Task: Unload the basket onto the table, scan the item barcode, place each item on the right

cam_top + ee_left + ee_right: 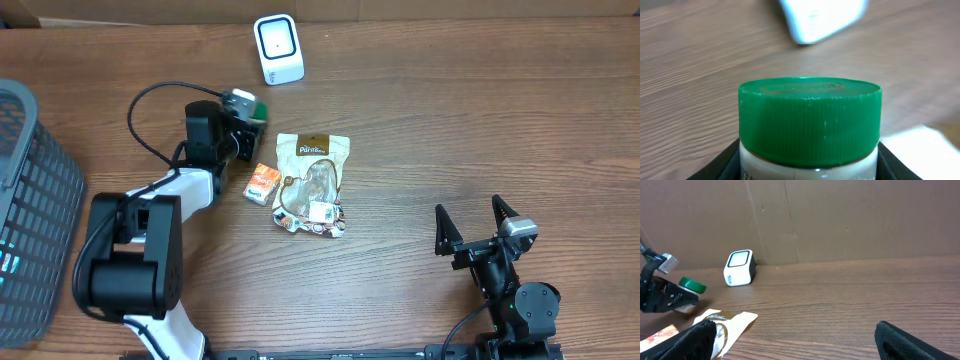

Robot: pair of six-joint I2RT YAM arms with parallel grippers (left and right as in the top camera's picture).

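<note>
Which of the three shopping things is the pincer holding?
The bottle with the green cap, gripped in the left pincer. The orange box and the snack bag lie loose beside it.

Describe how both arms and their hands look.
The left arm is chunky white and black segments; a black cable loops out near the black left hand. The right arm is black with a round joint; the right hand has two pointed black fingers and a small grey box beside them.
</note>
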